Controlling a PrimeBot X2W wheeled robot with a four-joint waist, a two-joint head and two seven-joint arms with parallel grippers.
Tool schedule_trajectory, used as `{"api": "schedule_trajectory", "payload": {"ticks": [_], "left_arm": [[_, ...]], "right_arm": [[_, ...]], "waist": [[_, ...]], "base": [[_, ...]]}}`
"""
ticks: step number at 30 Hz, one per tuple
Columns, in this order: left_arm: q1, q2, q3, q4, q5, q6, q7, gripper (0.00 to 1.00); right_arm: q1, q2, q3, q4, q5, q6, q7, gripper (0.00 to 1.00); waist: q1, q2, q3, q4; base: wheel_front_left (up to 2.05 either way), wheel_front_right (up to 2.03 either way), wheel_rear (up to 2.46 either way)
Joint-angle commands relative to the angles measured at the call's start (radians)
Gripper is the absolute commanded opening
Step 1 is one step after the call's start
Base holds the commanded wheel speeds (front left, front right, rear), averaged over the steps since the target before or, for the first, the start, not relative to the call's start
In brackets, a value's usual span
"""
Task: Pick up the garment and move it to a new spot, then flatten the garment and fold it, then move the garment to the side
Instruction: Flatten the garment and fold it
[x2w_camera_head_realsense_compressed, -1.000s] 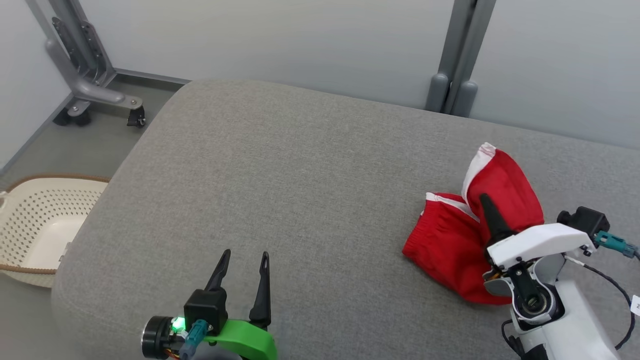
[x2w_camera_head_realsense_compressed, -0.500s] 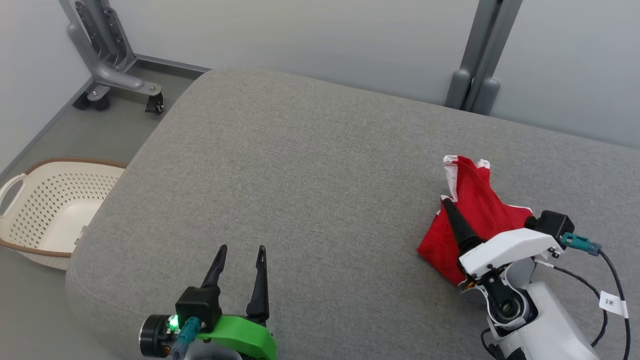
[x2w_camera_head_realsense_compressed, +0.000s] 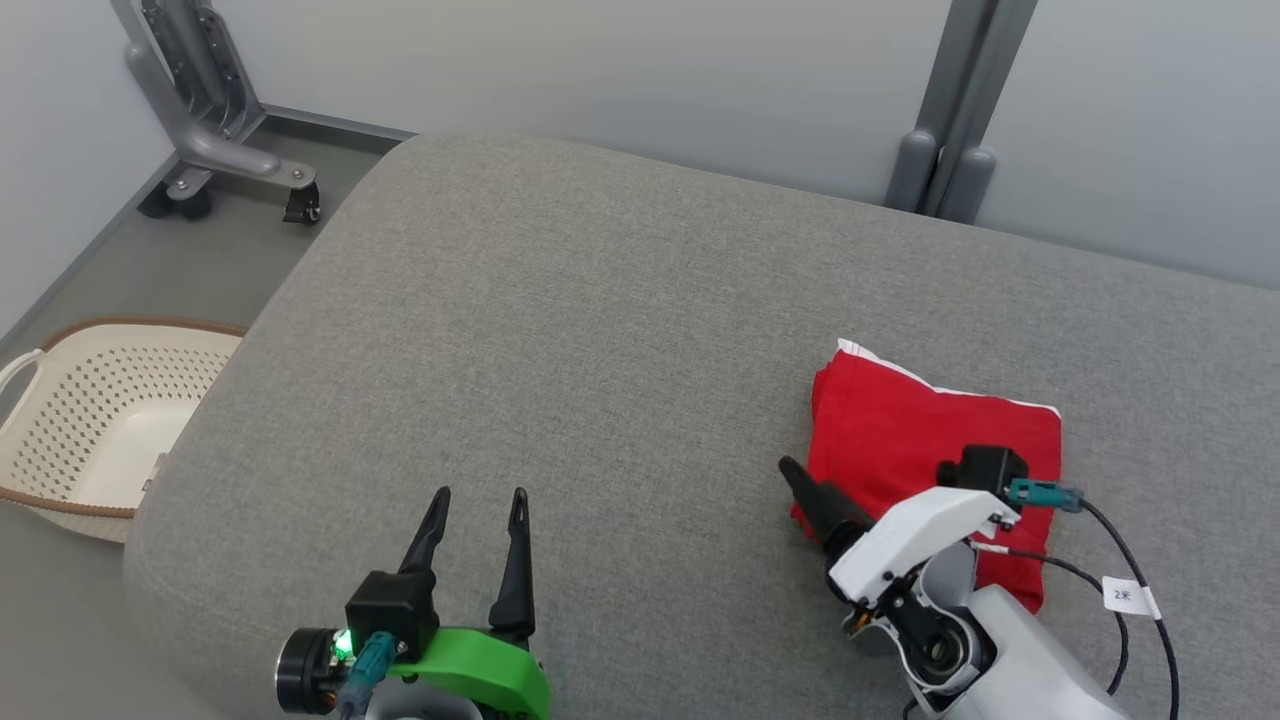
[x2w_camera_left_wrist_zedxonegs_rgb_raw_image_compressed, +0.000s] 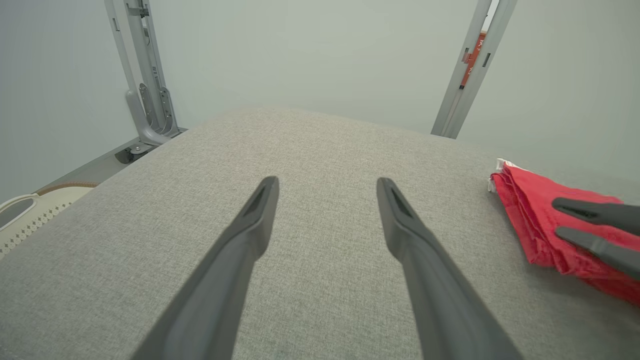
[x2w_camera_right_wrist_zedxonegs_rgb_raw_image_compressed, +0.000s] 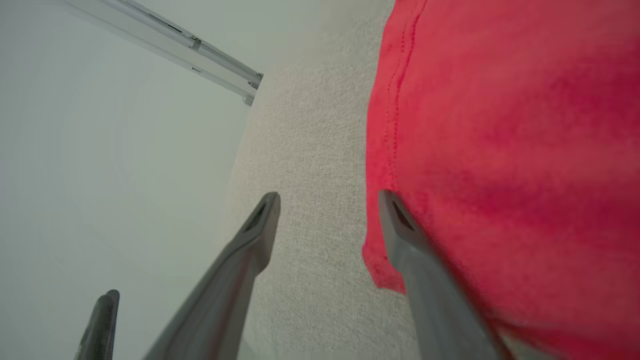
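The garment (x2w_camera_head_realsense_compressed: 930, 440), red with a white edge, lies folded flat on the right side of the wide grey cushioned surface (x2w_camera_head_realsense_compressed: 600, 330). Off that surface's left edge, on the floor, stands a cream perforated basket (x2w_camera_head_realsense_compressed: 150, 380), well apart from the cloth. The right gripper (x2w_camera_right_wrist_zedxonegs_rgb_raw_image_compressed: 328, 195) sits at the garment's near left corner, fingers spread wide, one over the red cloth and one over bare grey, gripping nothing. The left gripper (x2w_camera_head_realsense_compressed: 481, 495) hovers near the surface's front edge, spread wide and empty.
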Motion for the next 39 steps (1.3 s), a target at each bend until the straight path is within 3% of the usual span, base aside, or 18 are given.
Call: {"api": "schedule_trajectory", "payload": {"ticks": [1, 9, 18, 27, 33, 39], "left_arm": [[-0.001, 0.003, 0.008, 0.005, 0.008, -0.004, 0.000, 1.00], [-0.009, 0.003, 0.046, -0.001, 0.023, -0.014, 0.000, 1.00], [-0.024, 0.003, 0.065, -0.043, 0.018, -0.010, 0.000, 1.00], [-0.028, 0.003, 0.090, -0.079, 0.015, -0.002, 0.000, 1.00], [-0.023, 0.003, 0.099, -0.101, 0.018, 0.005, 0.000, 1.00], [0.011, 0.003, 0.092, -0.103, 0.058, 0.000, 0.000, 1.00]], "right_arm": [[-0.013, -0.005, 0.017, 0.007, 0.008, 0.000, 0.009, 1.00], [-0.020, -0.010, 0.077, -0.004, 0.034, 0.000, 0.066, 1.00], [0.023, -0.106, 0.048, -0.131, -0.062, 0.000, 0.010, 1.00], [0.103, -0.213, -0.078, -0.260, -0.294, 0.000, -0.110, 1.00], [0.167, -0.225, -0.177, -0.331, -0.495, 0.000, -0.209, 1.00], [0.228, -0.175, -0.261, -0.400, -0.654, 0.000, -0.266, 1.00]], "waist": [[0.0000, 0.0000, -0.007, -0.016], [0.0000, 0.0000, -0.032, -0.105], [0.0000, 0.0000, -0.036, -0.222], [0.0000, 0.0000, -0.034, -0.316], [0.0000, 0.0000, -0.034, -0.352], [0.0000, 0.0000, -0.035, -0.367]], "base": [[0.00, 0.00, 0.00], [0.00, 0.00, 0.00], [0.00, 0.00, 0.00], [0.00, 0.00, 0.00], [0.00, 0.00, 0.00], [0.00, 0.00, 0.00]]}}
